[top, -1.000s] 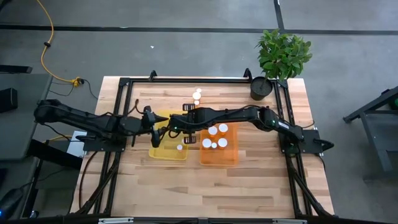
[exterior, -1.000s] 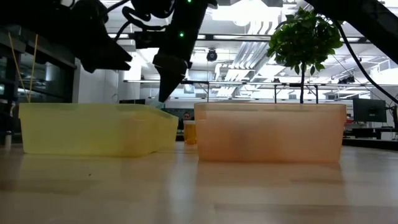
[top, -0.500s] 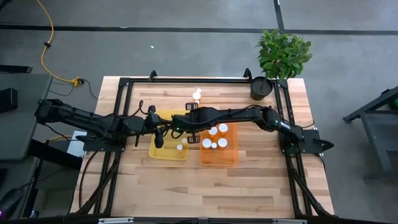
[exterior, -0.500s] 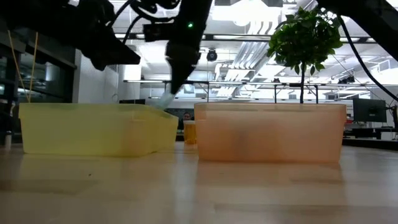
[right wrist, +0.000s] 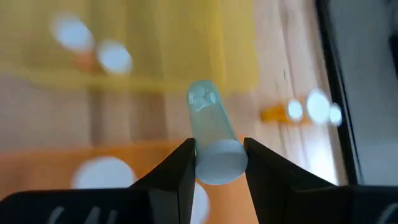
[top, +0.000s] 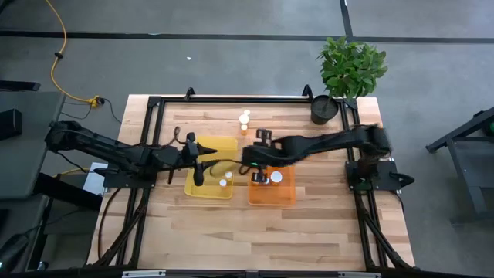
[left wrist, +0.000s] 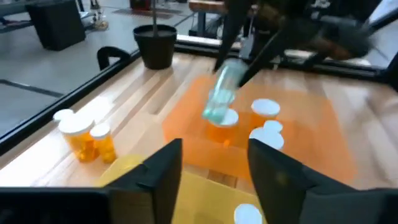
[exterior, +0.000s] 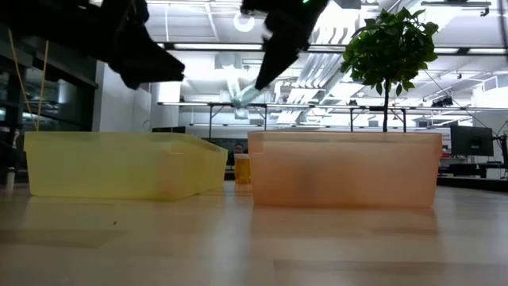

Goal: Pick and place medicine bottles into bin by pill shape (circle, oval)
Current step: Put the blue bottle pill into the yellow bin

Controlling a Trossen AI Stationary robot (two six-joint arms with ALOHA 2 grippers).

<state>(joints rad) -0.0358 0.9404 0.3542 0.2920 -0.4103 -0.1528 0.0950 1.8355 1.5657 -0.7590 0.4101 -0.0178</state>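
Right gripper (right wrist: 214, 163) grasps pale bottle (right wrist: 211, 140), centre of high frame, above orange bin (top: 285, 193).
Bottle sits tilted between its fingers (right wrist: 177, 171), cap toward wrist. Left gripper (left wrist: 211, 165) hangs over yellow bin (top: 202, 189), left of centre, fingers apart, nothing btw them. White-capped bottles (top: 275, 177) stand in orange bin; 3 more bottles (top: 244, 120) on table, upper centre.

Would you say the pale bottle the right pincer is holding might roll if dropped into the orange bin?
Probably: the pale bottle in the right pincer is a smooth cylinder held tilted, so it would likely land sideways. The orange bin's walls should contain it.
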